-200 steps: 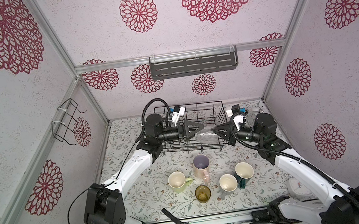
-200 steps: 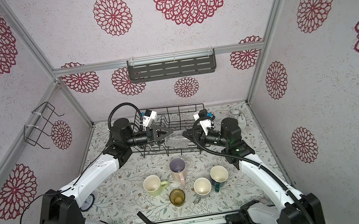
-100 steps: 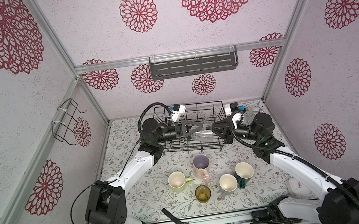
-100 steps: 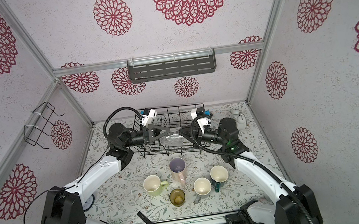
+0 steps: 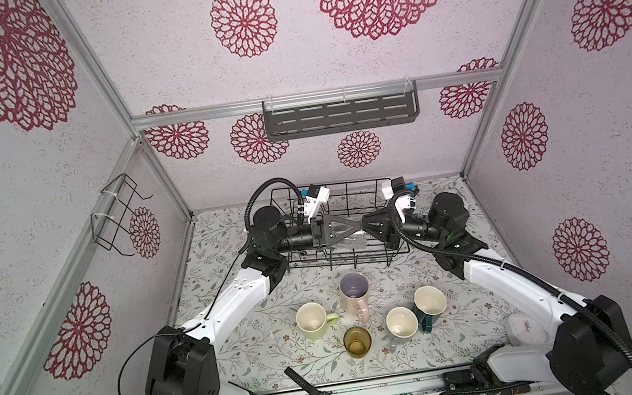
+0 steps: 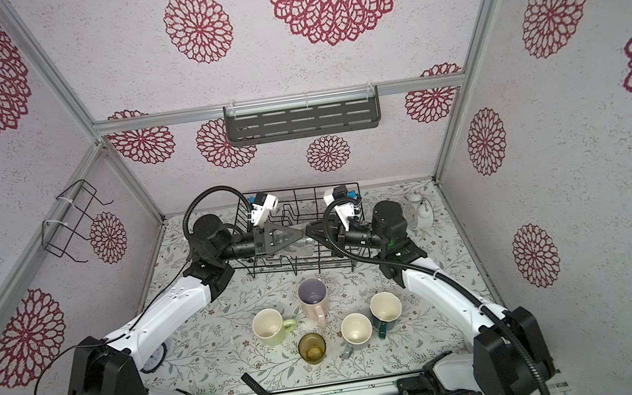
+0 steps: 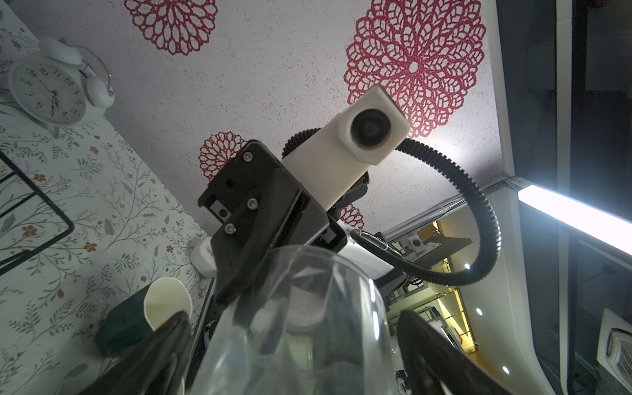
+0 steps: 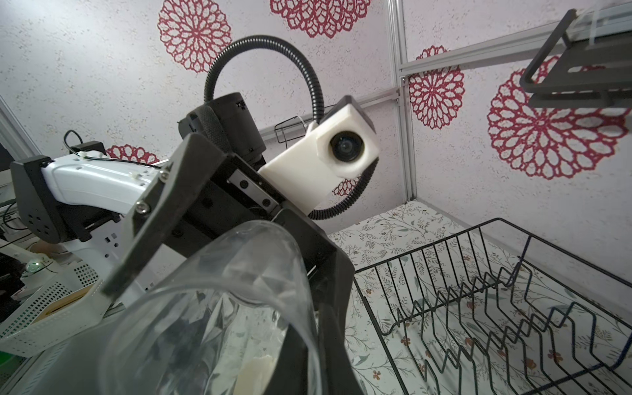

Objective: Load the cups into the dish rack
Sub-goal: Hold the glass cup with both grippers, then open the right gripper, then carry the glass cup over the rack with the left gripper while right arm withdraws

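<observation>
- The small clear glass is up in the air. It lies on its side over the dish rack and is not in it yet.
- My right gripper is squeezed tight on one end of the glass and holds it up.
- My left gripper is spread wide. Its two fingers sit on either side of the glass, and I can't see them touching it.
- I think this is a hand-over. I should close the left one slowly, and let go with the right one only when the left has a good hold.
- Glass is slippery and can break, so I want no quick moves over the wires.
- After that I want to set it down between the upright wires so it can't roll.
- The tall pink mug and four more cups stand on the table in front of the rack.
</observation>
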Tool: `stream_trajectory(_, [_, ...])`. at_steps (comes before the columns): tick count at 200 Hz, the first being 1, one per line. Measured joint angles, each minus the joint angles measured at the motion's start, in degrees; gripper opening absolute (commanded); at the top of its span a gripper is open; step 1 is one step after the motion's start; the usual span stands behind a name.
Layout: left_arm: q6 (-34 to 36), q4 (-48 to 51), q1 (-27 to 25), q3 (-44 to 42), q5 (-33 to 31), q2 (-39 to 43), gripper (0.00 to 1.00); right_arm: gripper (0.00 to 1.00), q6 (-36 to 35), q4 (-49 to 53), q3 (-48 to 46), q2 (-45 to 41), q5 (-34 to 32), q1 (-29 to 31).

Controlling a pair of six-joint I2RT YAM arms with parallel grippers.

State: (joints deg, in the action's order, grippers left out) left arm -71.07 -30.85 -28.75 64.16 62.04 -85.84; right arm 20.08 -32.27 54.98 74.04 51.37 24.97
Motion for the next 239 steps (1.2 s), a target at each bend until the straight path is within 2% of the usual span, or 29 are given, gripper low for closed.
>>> stream_trajectory(21, [1.01,0.66,0.00,0.11,-0.02,0.13,0.90,0.00,0.02,0.02,0.74,1.05,0.17,0.00])
stream_trajectory(71, [1.36,1.68,-0.04,0.11,-0.44,0.13,0.90,0.00,-0.63,0.00,0.79,1.09,-0.20,-0.02])
stream_trajectory(92, [1.46,1.66,-0.04,0.11,-0.42,0.13,0.99,0.00,-0.94,0.00,0.79,1.09,-0.20,-0.09])
stream_trajectory(107, [1.40,1.62,-0.02,0.11,-0.39,0.13,0.99,0.00,-0.96,-0.04,0.79,1.09,-0.17,-0.31])
stream_trajectory(169, [0.68,0.68,-0.02,0.11,0.11,0.13,0.91,0.00,-0.33,-2.89,-0.44,-0.66,-0.04,-1.31])
stream_trajectory(239, [-5.62,-7.13,-0.02,0.11,0.55,-1.33,0.80,0.00,1.09,-6.32,-1.92,-1.51,0.22,-2.19])
